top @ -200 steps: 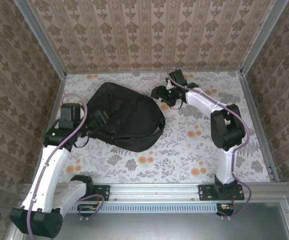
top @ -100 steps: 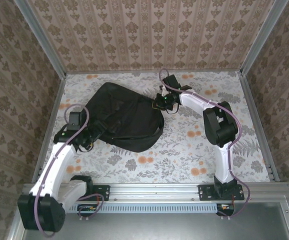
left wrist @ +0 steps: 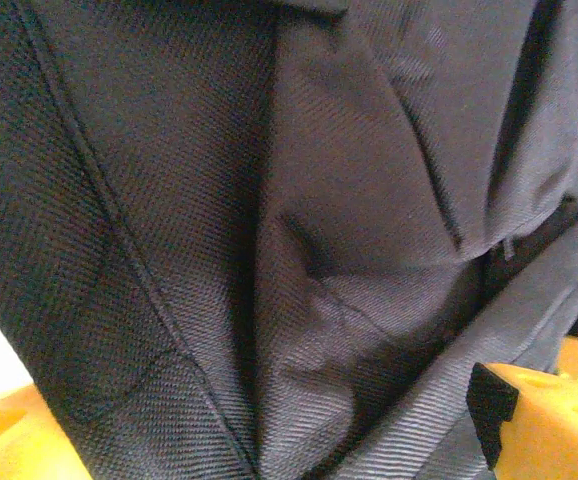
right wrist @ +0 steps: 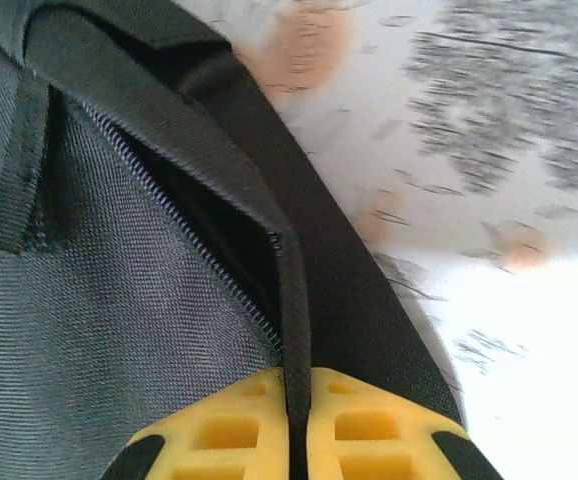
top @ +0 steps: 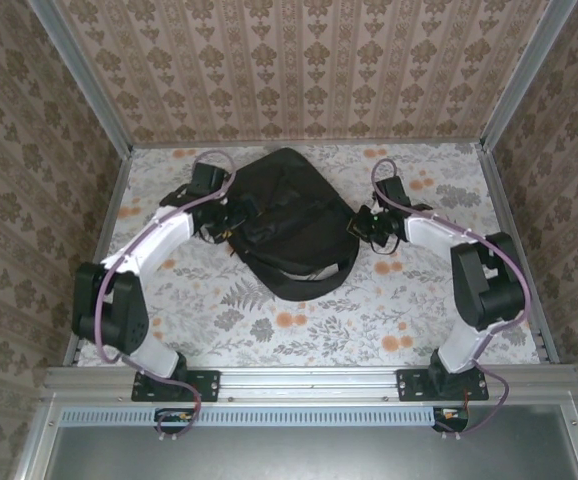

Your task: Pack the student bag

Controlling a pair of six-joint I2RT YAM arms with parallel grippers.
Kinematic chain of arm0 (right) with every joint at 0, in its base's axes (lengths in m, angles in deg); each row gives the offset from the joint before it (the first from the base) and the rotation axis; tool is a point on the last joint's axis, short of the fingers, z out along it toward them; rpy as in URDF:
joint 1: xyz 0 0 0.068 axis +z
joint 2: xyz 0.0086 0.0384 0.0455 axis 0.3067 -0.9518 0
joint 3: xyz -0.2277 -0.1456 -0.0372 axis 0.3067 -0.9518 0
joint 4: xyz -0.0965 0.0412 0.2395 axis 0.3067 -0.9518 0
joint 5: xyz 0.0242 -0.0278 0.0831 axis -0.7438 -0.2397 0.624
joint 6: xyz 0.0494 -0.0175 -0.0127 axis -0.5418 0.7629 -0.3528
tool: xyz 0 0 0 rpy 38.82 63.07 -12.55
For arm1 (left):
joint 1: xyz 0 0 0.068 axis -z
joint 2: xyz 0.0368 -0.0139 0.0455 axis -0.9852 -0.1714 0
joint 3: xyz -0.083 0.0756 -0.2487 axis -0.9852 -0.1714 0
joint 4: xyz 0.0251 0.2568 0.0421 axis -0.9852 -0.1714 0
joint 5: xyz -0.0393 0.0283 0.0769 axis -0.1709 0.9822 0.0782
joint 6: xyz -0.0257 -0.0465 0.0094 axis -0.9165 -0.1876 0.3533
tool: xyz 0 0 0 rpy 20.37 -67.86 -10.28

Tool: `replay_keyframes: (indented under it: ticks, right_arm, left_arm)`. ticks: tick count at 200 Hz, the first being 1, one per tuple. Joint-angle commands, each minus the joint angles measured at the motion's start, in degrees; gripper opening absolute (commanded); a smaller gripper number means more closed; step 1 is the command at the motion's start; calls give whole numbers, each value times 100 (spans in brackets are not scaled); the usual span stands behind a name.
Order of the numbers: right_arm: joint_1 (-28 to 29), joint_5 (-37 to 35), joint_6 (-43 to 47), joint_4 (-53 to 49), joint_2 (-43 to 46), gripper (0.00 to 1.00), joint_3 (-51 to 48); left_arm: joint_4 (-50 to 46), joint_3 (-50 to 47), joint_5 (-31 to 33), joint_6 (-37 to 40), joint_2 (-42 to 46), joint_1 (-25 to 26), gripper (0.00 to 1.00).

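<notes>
The student bag (top: pixel 294 210) is a large black fabric backpack lying in the middle of the floral table. At its left side my left gripper (top: pixel 233 216) is open. In the left wrist view its orange fingers (left wrist: pixel 544 405) stand wide apart, with the bag's creased fabric (left wrist: pixel 319 200) in view between them. My right gripper (top: pixel 361 222) is at the bag's right edge. In the right wrist view it (right wrist: pixel 297 405) is shut on the black piped edge beside the open zipper of the bag (right wrist: pixel 119 260).
The floral tabletop (top: pixel 389 310) is walled on three sides by patterned panels with aluminium posts (top: pixel 81 80). A metal rail (top: pixel 309 380) carrying both arm bases runs along the near edge. The bag's strap (top: pixel 314 277) loops toward the front.
The bag has slid and turned toward the table's middle. My left arm swung from the near left up to the bag's left side. My right gripper closed on the bag's edge and moved right.
</notes>
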Motion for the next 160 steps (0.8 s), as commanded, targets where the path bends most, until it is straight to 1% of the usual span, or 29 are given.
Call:
replay_keyframes:
  ticks: [1,11,22,29,45,67,77,81,97,114,125,138,160]
  right_arm:
    - [49,-405,-140,-72,566,17,-408]
    - [38,-603,-99,-238,802,30,-503]
    - [51,-800,-34,-416,1004,41,-543]
    - [51,-934,34,-545,1137,46,-537]
    - [52,-1287,193,-855,1399,51,-487]
    - [125,-1706,407,-1155,1709,53,-335]
    - [170,-1737,543,-1200,1721,52,-249]
    - [208,-1723,611,-1207,1904,51,-212]
    - [435,-1458,986,-1263,1971,49,52]
    - [838,-1407,1422,-1569,1909,49,523]
    - [1061,-1278,1590,-1690,1859,50,762]
    - [1182,-1080,1640,-1769,1802,49,956]
    - [1231,-806,1601,-1668,1817,49,1039]
  left_arm:
    - [438,393,-654,212,-260,90,91]
    - [528,350,-722,261,-225,81,91]
    - [522,263,-719,417,-113,78,91]
    - [444,198,-634,527,-12,71,91]
    - [271,-18,-450,742,272,42,91]
    - [204,-394,-362,847,690,19,91]
    - [190,-532,-432,914,869,6,91]
    - [159,-574,-458,953,936,1,90]
    - [-81,-643,-443,1236,1209,-14,87]
    - [-242,-726,-334,1617,1442,-11,87]
    - [-215,-845,-382,1826,1544,-11,86]
    - [-287,-895,-470,2098,1547,-9,84]
    - [-345,-969,-412,2667,1515,26,81]
